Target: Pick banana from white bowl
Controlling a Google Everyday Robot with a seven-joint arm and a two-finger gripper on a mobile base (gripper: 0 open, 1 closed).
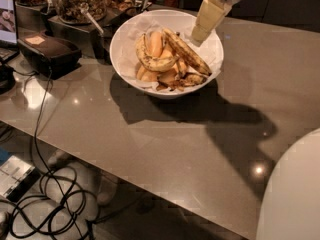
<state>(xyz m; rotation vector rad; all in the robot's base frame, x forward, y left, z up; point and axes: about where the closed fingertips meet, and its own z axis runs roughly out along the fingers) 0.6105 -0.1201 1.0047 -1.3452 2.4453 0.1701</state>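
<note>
The white bowl [127,29] stands on the grey table, lined with crumpled white paper. In it lies the long, nearly straight overripe banana [187,51], dull yellow with dark streaks, running from upper left to lower right. A shorter curved speckled banana [154,61] and orange-yellow fruit pieces [156,43] lie beside it. My gripper [197,35] hangs over the bowl's far right rim, its cream fingers [210,16] pointing down-left, tips just above and right of the long banana's upper end. It holds nothing.
A black box [47,51] sits at the left of the table. Containers of snacks [80,1] stand behind the bowl. A laptop [7,14] is at the far left. Cables [45,204] lie on the floor. A white rounded body part [292,194] fills the lower right.
</note>
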